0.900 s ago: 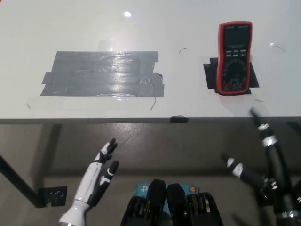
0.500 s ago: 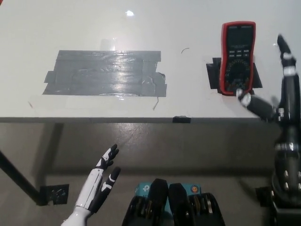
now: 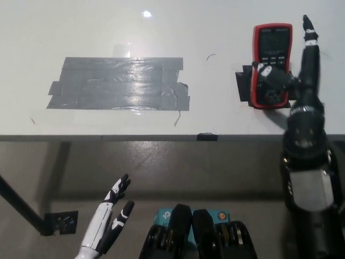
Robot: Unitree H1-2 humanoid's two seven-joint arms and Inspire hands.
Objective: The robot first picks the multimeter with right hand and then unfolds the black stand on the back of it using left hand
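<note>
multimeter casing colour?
Red casing, dark face; the multimeter shows best in the head view.

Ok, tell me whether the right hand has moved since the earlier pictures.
Yes. The black right hand has risen from below the table edge up over the table, and is now open around the red multimeter, not yet closed on it.
</note>
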